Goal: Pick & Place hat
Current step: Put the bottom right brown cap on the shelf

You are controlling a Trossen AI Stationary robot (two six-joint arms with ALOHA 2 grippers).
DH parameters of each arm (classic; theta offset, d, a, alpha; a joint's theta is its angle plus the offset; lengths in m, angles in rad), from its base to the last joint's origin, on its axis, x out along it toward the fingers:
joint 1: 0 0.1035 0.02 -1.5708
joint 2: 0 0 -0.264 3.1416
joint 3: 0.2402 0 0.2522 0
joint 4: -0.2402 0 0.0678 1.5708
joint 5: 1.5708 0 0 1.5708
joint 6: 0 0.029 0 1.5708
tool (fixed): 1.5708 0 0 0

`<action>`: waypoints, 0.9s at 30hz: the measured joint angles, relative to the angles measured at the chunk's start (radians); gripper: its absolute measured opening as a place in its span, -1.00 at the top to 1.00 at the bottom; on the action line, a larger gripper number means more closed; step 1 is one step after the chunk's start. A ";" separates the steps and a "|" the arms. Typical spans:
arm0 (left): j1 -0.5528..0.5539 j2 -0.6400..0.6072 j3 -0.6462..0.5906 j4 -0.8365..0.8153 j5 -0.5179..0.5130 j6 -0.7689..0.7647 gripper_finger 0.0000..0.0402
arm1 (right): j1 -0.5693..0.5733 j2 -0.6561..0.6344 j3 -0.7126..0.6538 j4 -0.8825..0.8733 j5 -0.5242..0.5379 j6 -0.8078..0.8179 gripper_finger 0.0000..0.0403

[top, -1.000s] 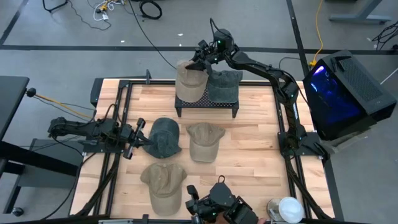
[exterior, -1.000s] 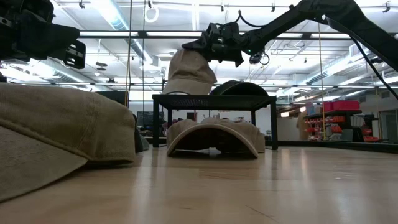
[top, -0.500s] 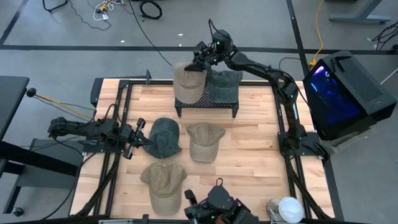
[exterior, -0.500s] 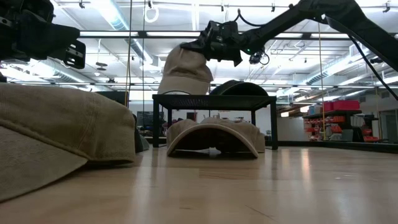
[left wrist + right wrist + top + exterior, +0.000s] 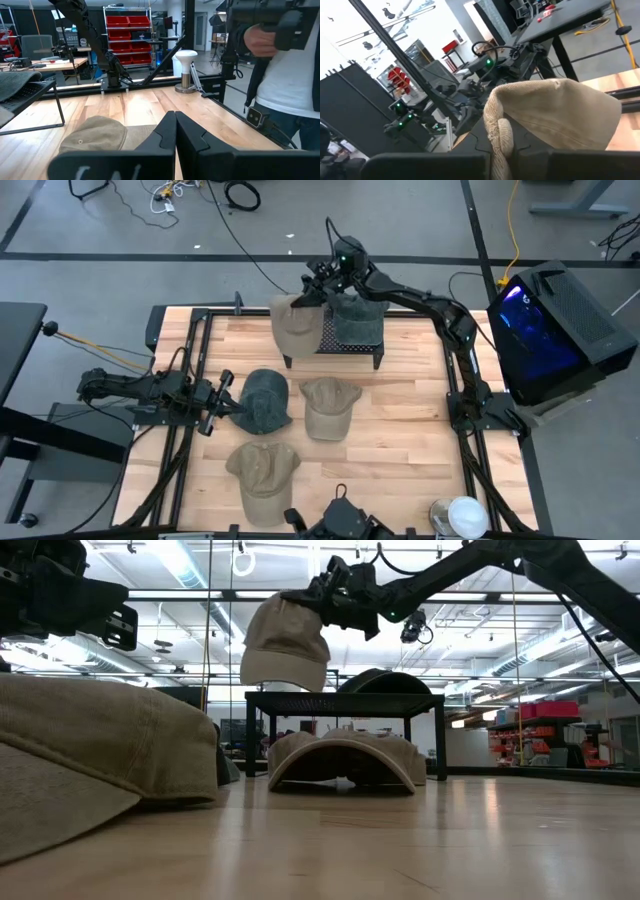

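Lifted hat: a tan cap [image 5: 297, 328] hangs in the air at the left end of the black rack [image 5: 345, 346], clear of the rack's top in the low view.
Which way it hangs: its long axis runs up and down; the pinched edge is uppermost and the brim hangs below, with the opening facing the rack side in the low view.
Right gripper: right gripper [image 5: 318, 290] is pinched tight on the cap's upper edge; from its own wrist camera the fabric bunches between the dark fingers [image 5: 470, 162].
Left gripper: left gripper [image 5: 226, 402] is held well above the table's left side, jaws pressed together on nothing, tips just beside the dark green cap [image 5: 265, 400].
Rack: a small black table with a mesh top and thin legs; a grey cap [image 5: 359, 318] lies on its right half.
Other caps: a tan cap [image 5: 329, 406] lies flat mid-table and another tan cap [image 5: 263, 473] lies nearer the front edge.
Materials: the caps are soft cloth with stitched seams; the table [image 5: 410, 440] is pale wooden planks in a black frame.
Room: a person [image 5: 285, 75] stands beyond the table's edge in the left wrist view.
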 joint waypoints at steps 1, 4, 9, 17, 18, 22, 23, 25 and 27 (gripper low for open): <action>0.000 0.000 0.000 0.000 0.000 0.000 0.99 | 0.003 0.000 0.000 0.001 -0.001 0.000 0.95; 0.000 0.000 0.000 0.000 0.000 0.000 0.99 | 0.006 -0.001 0.000 0.001 -0.003 0.011 0.95; 0.000 0.000 0.000 0.000 0.000 0.000 0.99 | 0.006 -0.002 0.000 -0.057 -0.031 -0.005 0.95; 0.000 0.000 0.000 0.000 0.000 0.000 0.99 | -0.010 -0.003 0.000 -0.170 -0.022 -0.124 0.95; 0.000 0.000 0.000 0.000 0.000 0.000 0.99 | -0.014 -0.003 0.000 -0.185 -0.015 -0.145 0.95; 0.000 0.000 0.000 0.000 0.000 0.000 0.99 | -0.031 -0.003 0.000 -0.210 0.009 -0.195 0.95; 0.000 0.000 0.000 0.000 0.000 0.000 0.99 | -0.036 -0.003 0.000 -0.209 0.010 -0.205 0.95; 0.000 0.000 0.000 0.000 0.000 0.000 0.99 | -0.043 -0.004 0.000 -0.209 0.010 -0.221 0.95; 0.000 0.000 0.000 0.000 0.000 0.000 0.99 | -0.049 -0.004 0.000 -0.209 0.016 -0.230 0.95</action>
